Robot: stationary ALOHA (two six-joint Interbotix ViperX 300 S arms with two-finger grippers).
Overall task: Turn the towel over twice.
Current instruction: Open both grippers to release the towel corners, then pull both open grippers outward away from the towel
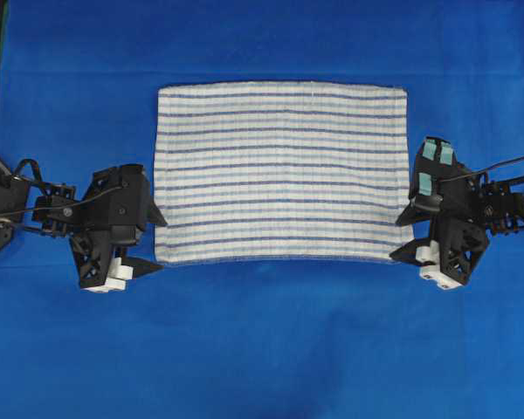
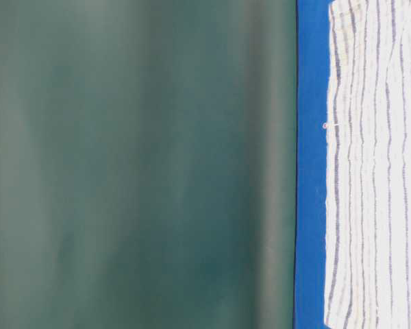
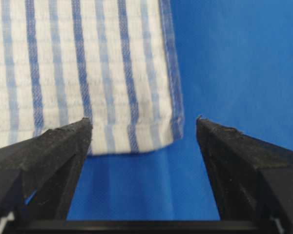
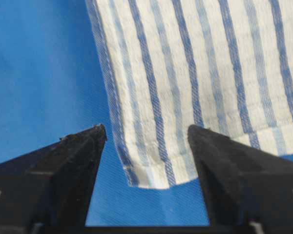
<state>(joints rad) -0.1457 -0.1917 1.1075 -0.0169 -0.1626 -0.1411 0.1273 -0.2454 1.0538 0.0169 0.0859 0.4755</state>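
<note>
Towel: spread flat and square in the middle of the desk, on the blue sheet, stripes running left to right in the overhead view, edges nearly straight, faint rippling along the far edge in the table-level view.

Handling, as a judgement: light, soft, limp; no stiffness to hold a shape once lifted, likely to sag and fold between 2 holds. Woven surface looks grippy enough, not slippery, not fragile. Best taken by the 2 near corners at once, pinching the hemmed edge so the cloth stays taut across its width during a flip; a single-corner hold would probably bunch it.

Left end effector: beside the towel's near-left corner, fingers spread wide, nothing between them; in the left wrist view the corner lies just ahead of the open tips, apart from them. Arm low, reaching inward from the left edge.

Right end effector: mirrored at the near-right corner, fingers likewise wide and empty; in the right wrist view the corner sits between and just beyond the tips. Arm low, angled slightly inward.
</note>
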